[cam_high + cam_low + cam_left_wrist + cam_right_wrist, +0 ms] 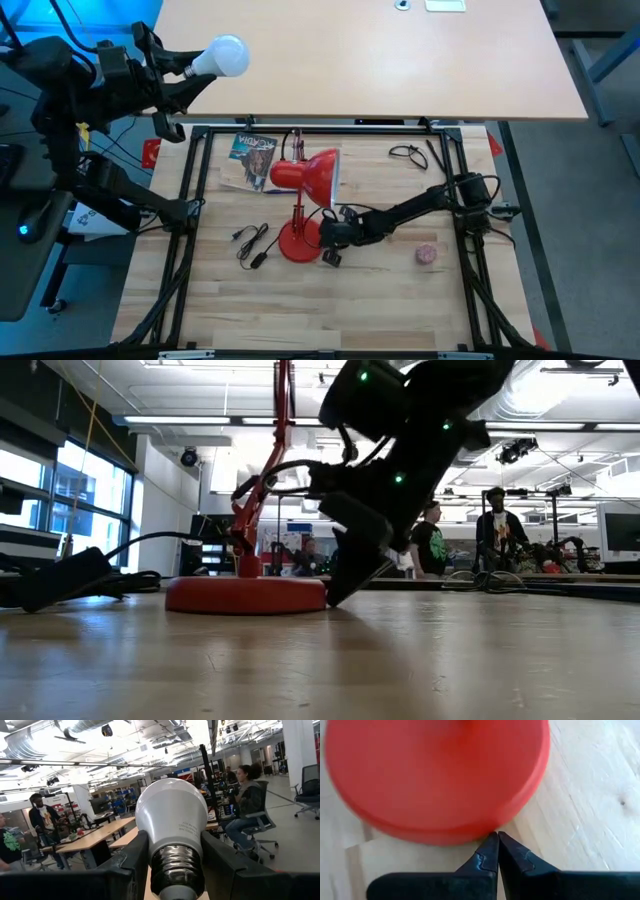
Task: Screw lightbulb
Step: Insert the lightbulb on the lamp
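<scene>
I have the left gripper raised well off to the left of the counter, its fingers clamped on the grey screw base of the lightbulb. In the left wrist view the lightbulb sits upright between my two fingers, white globe pointing away from them, threaded base wedged in the gap, with the room and seated people far beyond it.

My right gripper is down low on the counter, fingers pressed together with nothing between them. Their tips meet right at the rim of the red lamp base; I believe they touch the rim, though the wrist view is too blurred there for me to be sure. In the low view the right gripper slants down to the counter just beside the red lamp base.

From above, the red lamp stands just beyond my right fingers, its shade tilted over the stem. A black cord lies on the far side of the lamp base from my right fingers. A small pink ball rests behind those fingers, near the right arm's forearm. A printed booklet lies past the shade, and a loose black cable sits well apart toward the counter's far right corner.
</scene>
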Robot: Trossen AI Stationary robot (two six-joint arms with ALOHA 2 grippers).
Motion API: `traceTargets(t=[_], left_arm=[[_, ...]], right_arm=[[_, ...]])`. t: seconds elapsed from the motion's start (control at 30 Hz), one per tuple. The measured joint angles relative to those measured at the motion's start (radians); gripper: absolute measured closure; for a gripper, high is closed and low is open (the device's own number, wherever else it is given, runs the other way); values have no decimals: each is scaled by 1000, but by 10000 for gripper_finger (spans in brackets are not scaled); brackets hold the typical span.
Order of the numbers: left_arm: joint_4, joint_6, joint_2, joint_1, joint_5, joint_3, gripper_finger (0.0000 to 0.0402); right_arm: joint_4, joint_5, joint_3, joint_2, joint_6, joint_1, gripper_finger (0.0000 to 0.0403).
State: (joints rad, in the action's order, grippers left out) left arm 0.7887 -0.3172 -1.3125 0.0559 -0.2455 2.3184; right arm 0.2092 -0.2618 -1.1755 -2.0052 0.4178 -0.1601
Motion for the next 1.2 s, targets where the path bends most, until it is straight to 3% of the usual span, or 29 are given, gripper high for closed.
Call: traceTargets(t=[0.4,0.6,0.8,1.0,1.2], left_arm=[[0,-7,0,0,0,0,273],[0,-36,0,0,0,0,273],[-2,-37,3,1,44,0,273],[-35,-51,-6,0,157,0,273],[-114,-100,-59,0,221,0,273]], right_arm=[[-85,23,0,-1,-82,39,403],[47,26,0,64,-64,43,403],[136,21,76,274,-125,45,403],[172,-9,222,616,-56,50,403],[95,-80,200,931,-59,49,403]])
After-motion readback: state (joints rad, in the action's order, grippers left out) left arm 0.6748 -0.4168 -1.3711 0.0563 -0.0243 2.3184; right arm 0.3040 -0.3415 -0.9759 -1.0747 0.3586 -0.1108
